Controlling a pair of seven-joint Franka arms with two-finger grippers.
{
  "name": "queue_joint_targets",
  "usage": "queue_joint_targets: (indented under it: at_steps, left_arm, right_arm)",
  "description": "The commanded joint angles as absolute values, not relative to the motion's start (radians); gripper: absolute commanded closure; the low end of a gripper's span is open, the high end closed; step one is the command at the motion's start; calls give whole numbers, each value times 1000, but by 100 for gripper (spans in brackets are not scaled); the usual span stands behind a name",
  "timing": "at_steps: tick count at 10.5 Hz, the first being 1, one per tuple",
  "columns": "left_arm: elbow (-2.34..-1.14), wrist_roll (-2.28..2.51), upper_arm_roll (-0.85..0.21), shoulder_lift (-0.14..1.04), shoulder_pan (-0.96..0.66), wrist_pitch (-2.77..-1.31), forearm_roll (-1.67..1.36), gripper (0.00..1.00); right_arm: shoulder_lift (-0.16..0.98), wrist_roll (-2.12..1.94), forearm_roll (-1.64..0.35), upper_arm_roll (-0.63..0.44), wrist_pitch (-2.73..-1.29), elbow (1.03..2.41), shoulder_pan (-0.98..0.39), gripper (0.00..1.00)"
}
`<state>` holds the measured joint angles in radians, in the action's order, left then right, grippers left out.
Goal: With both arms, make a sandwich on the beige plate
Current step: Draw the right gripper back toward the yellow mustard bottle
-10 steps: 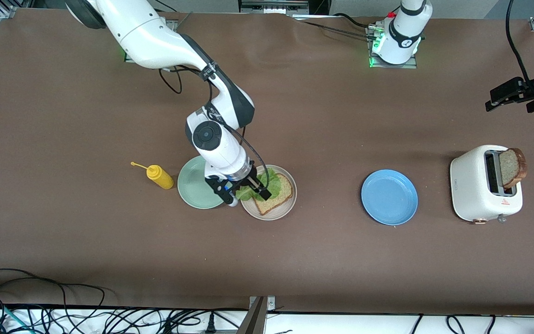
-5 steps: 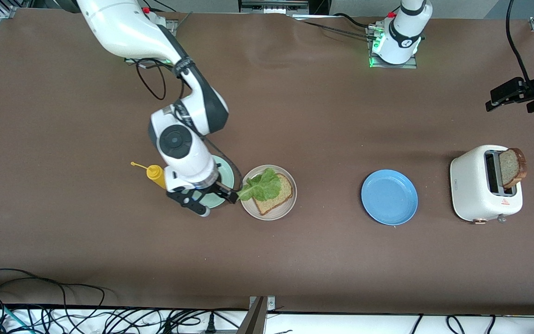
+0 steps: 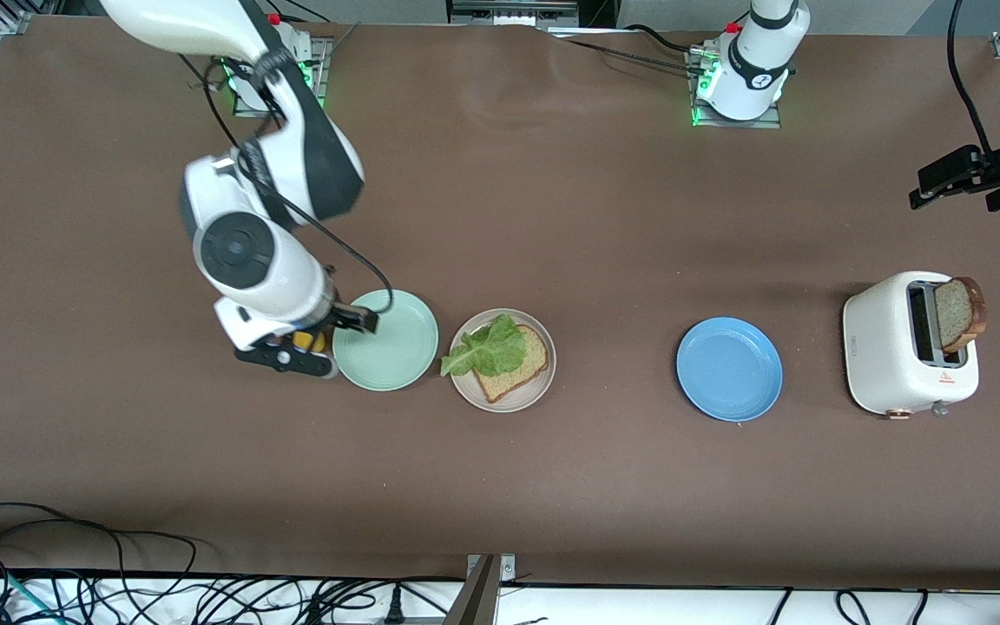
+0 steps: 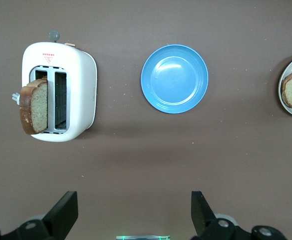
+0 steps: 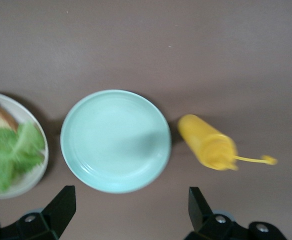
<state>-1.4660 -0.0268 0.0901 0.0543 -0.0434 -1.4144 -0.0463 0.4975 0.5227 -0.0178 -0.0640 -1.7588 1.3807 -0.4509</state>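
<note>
right gripper (image 3: 313,343) shifted off the beige plate (image 3: 533,389) toward the right arm's end of the table; now over the yellow mustard bottle (image 5: 208,142) beside the mint-green plate (image 3: 385,339), fingers spread wide, empty. one bread slice (image 3: 517,360) under a lettuce leaf (image 3: 484,346) on the beige plate, just beside the mint-green plate. second bread slice (image 3: 958,312) upright in the white toaster (image 3: 886,347), near the blue plate (image 3: 728,368). left gripper (image 4: 133,212) waiting, wide apart, empty, high over bare table near the toaster.
</note>
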Motion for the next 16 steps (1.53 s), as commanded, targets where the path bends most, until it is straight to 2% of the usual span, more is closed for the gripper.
queue_joint_targets:
  at_steps: [1,3,5,8,12,14,16]
  left_arm:
    - [-1450,-25,87,60,-37,-1404,-52,0]
    - [-1450,-23,87,60,-37,-1405,-54,0]
    - [-1450,-23,87,60,-37,-1405,-52,0]
    - [-1450,-23,87,60,-37,-1405,-52,0]
    - [-1450,-23,87,60,-35,-1407,-51,0]
    - [-1450,-23,87,60,-35,-1407,-51,0]
    - [-1450,-23,87,60,-35,-1405,-51,0]
  right_arm:
    - [260,320,-21,-110,-1790,1669,-431,0]
    - [100,89,-21,-222,-1896,1900,-430,0]
    - [78,-143,-26,-337,-1934,1959,-430,0]
    - [144,-502,-220,-472,-1977,1999,-419,0]
    - [285,-1057,-576,-485,-1979,2000,-266,0]
    - [369,-1390,-784,-485,-1895,1996,-200,0]
    - [431,-1645,-911,-483,-1835,1991,-151,0]
